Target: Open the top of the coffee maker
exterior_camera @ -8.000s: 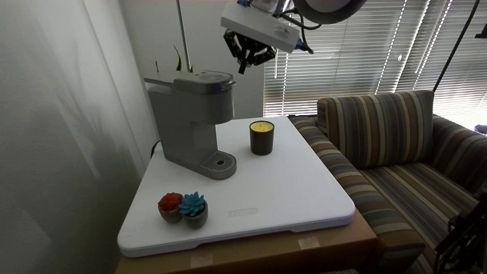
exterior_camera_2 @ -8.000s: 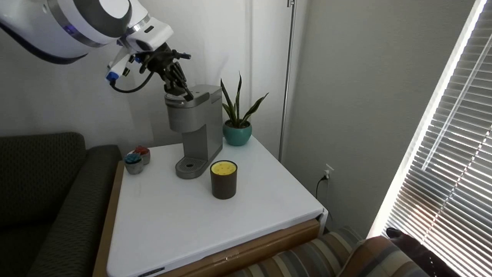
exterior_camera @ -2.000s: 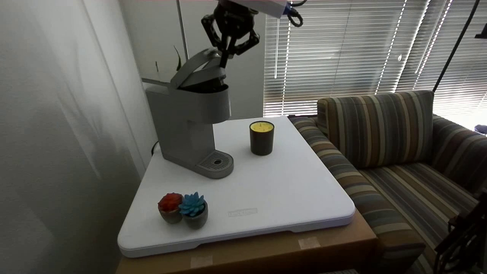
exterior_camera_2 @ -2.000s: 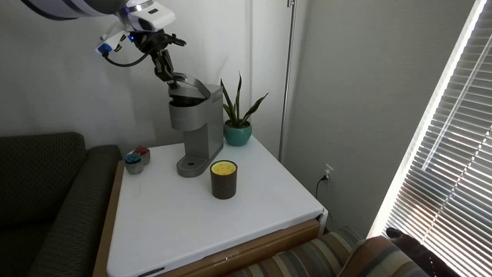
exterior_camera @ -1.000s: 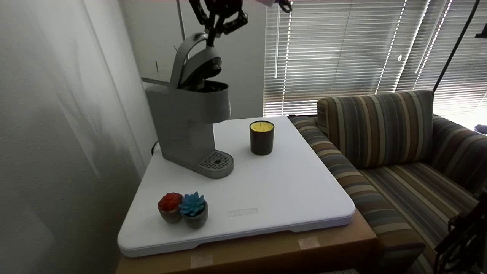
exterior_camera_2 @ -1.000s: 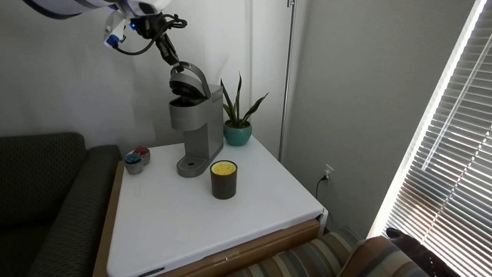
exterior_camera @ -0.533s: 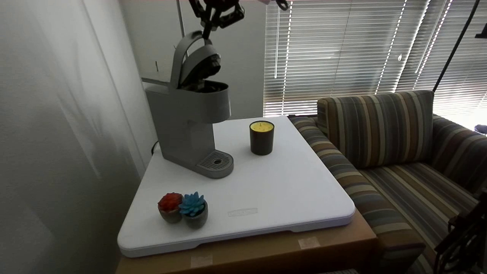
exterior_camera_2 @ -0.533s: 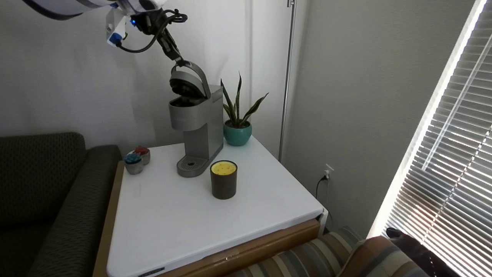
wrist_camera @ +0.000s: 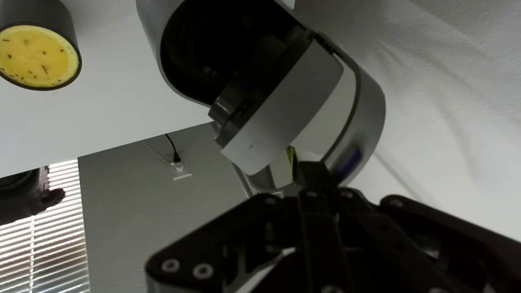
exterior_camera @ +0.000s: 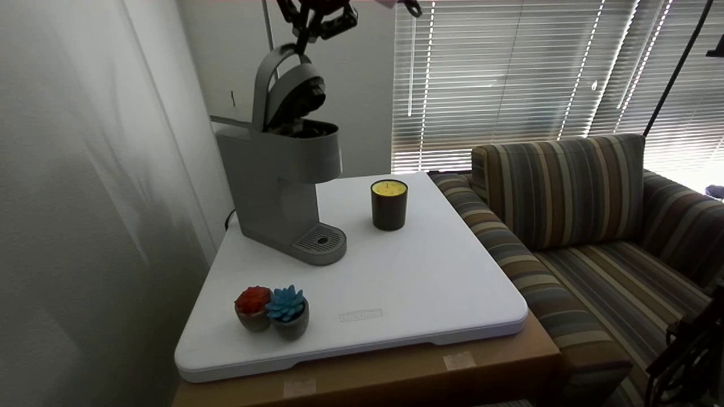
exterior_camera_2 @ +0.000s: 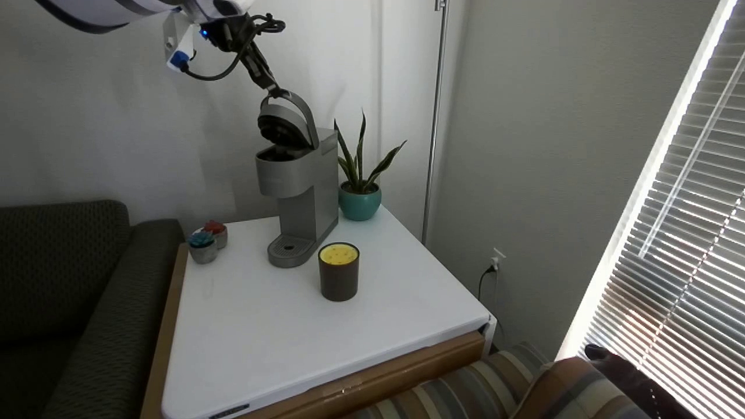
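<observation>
Raised the top higher on the coffee maker than two seconds ago, baring its dark underside. Have the gripper closed at the arched handle above the coffee maker; cannot tell if pinching it. Left the candle jar unmoved beside the coffee maker.

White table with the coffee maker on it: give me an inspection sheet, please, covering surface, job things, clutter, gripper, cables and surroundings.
Surface: white table, taped brown box beneath its top.
Job's things: coffee maker upright; its top standing open at a tilt.
Clutter: candle, red succulent, blue succulent, potted plant.
Gripper: shut, tip at the raised handle; whether it grips the handle can't be told.
Cables: black cord in a wall outlet; dark cable behind the coffee maker; looping cable beside the gripper.
Surroundings: striped armchair, dark sofa, window blinds.
</observation>
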Controlling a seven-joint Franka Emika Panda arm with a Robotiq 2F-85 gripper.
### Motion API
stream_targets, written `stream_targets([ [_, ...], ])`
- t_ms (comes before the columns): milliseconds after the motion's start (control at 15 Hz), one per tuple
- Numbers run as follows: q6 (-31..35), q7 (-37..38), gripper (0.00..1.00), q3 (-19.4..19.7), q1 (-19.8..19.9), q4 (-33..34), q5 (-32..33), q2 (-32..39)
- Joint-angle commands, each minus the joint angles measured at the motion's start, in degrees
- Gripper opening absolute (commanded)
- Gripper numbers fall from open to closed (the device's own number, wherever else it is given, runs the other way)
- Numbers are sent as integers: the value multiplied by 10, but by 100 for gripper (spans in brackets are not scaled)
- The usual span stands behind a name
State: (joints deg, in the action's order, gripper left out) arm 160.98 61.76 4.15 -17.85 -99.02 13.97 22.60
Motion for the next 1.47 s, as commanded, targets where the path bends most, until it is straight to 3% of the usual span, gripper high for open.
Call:
stream_targets([
  [0, 22, -6, 0, 0, 3, 30, 2, 35],
  [733, 25, -2, 0, 3, 2, 33, 4, 34],
  [1000, -26, -25, 0, 0, -1, 15, -19, 4],
  [1400, -113, -9, 0, 4, -1, -2, -5, -36],
])
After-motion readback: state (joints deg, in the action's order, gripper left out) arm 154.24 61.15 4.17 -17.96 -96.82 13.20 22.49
